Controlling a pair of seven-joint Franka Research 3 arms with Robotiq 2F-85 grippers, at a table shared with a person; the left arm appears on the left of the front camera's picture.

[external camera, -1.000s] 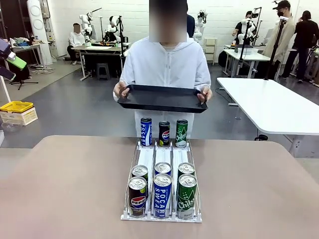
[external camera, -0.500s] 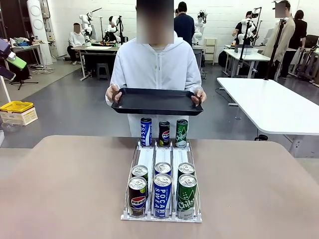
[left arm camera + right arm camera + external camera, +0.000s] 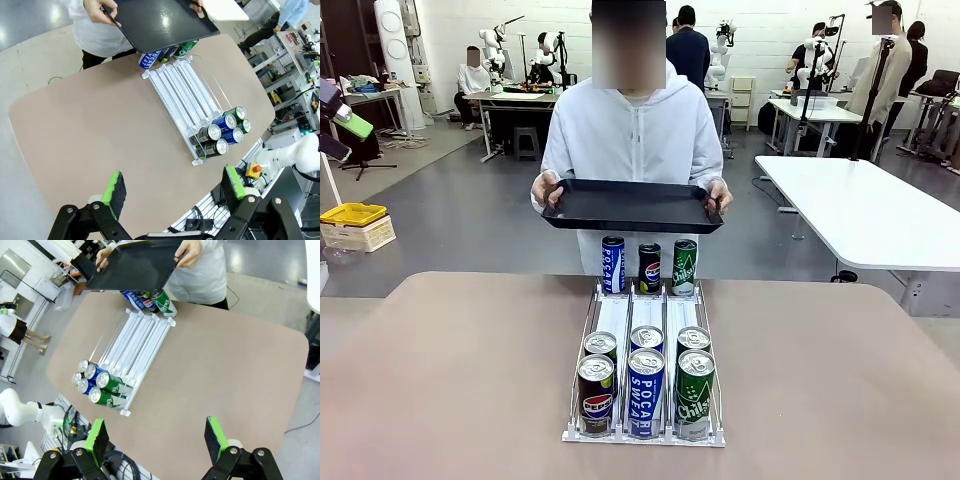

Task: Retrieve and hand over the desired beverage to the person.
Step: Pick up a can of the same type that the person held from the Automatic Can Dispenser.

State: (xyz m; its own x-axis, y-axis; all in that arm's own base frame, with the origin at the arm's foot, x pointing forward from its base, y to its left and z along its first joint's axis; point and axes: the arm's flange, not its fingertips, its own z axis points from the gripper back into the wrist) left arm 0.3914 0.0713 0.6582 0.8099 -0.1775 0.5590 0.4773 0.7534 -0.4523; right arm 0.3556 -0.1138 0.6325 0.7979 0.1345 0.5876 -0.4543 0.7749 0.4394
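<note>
Front view sets out the risk. The counter (image 3: pixel 440 380) carries one sloped rack (image 3: pixel 613 318), and the person (image 3: pixel 630 130) at its far side holds a black tray (image 3: pixel 630 205) level, gripping both ends. Nothing there points at a drink, so the likeliest error is a wrong pick. I cannot tell which beverage is wanted.

The near-end cans sit two deep in three lanes: Pepsi (image 3: pixel 596 395), Pocari Sweat (image 3: pixel 645 392) and Chilsung (image 3: pixel 695 393) in front, side by side and close. A spread finger going down between them could knock a neighbour. Lifting a front can may also let the one behind it slide down.

Three more cans (image 3: pixel 649 267) stand upright at the far end, just under the tray. A delivery reaching low could tip them.

Labels read plainly from the front. The wrist views give can tops instead, and show both arms high above the counter. The left hand (image 3: pixel 173 187) and right hand (image 3: pixel 156 437) are spread wide and hold nothing.
</note>
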